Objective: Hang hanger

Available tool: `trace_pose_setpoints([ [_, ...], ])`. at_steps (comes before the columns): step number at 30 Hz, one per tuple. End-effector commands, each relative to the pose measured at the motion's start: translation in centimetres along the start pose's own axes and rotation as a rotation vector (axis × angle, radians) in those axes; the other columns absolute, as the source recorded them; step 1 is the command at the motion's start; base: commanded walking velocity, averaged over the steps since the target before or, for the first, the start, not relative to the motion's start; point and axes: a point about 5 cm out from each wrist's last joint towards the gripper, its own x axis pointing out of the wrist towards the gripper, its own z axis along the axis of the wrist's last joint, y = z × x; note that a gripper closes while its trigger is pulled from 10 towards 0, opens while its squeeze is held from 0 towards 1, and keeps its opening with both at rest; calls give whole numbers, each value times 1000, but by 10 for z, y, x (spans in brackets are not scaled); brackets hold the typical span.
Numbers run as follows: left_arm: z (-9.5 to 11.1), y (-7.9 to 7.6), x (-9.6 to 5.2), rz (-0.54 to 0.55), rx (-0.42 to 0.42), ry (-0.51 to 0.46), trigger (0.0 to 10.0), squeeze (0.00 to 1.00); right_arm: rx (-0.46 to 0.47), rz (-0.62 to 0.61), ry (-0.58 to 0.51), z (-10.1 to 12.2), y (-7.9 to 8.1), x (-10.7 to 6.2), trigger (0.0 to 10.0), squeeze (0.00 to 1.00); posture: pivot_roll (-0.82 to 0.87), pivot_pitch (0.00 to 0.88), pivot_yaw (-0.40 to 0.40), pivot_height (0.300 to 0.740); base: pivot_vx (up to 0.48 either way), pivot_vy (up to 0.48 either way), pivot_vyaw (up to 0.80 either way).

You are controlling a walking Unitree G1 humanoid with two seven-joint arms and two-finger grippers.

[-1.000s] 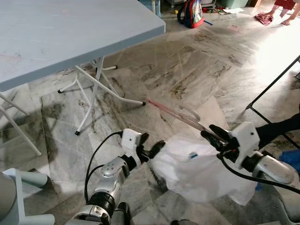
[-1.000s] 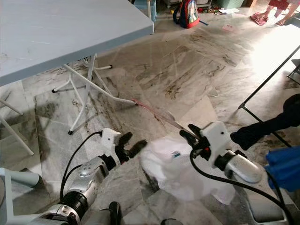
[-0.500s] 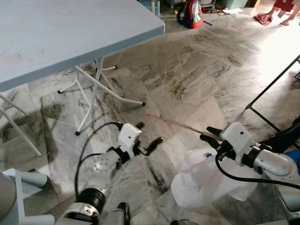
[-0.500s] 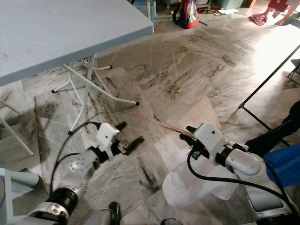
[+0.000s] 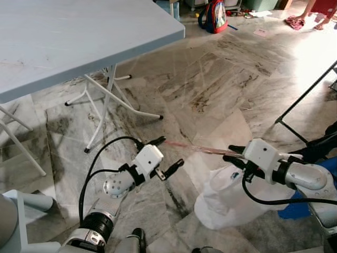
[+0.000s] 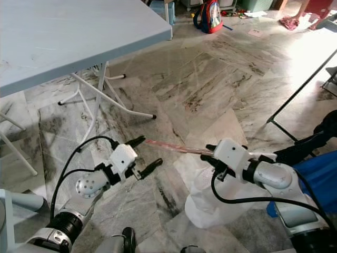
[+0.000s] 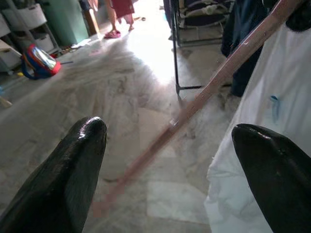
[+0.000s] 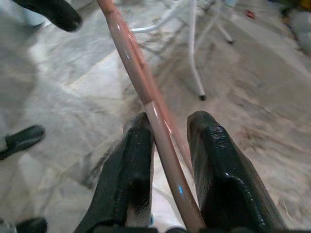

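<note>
Over a grey marble floor [image 5: 210,79], streaked brown and glaring white where daylight falls toward the far right, the robot works low. Right end effector [image 8: 167,141] pinches the pink hanger [image 5: 202,150] between its two fingers, and you can see the rod running straight through them in the wrist view. A white garment [image 5: 231,197] droops from the hanger beneath that arm, hanging above the floor. The hanger's free end points left, its tip close by the upper finger of the left end effector [image 5: 167,157], whose fingers are spread wide and grip nothing; the rod passes between them in the left wrist view without touching. At the robot's left stands a pale blue folding desk [image 5: 79,37] on white legs [image 5: 105,100]. Far back, a red and blue backpack [image 5: 216,15] sits on the floor, and a person's feet [image 5: 310,21] show at the top right corner. A black rack frame [image 5: 303,108] angles down on the right, with dark clothing [image 5: 324,147] and something blue [image 6: 321,176] just behind the right arm.
</note>
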Motion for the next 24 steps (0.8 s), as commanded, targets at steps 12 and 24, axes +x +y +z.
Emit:
trace_pose_setpoints([
  [12, -3, -2, 1, -79, 27, 28, 10000, 0, -167, 115, -54, 31, -30, -3, 10000, 0, -113, 237, 4, 740, 0, 0, 0],
  [24, 22, 26, 22, -92, 56, 8, 10000, 0, -278, 187, -52, 43, -43, 18, 10000, 0, -105, 245, 1, 740, 0, 0, 0],
])
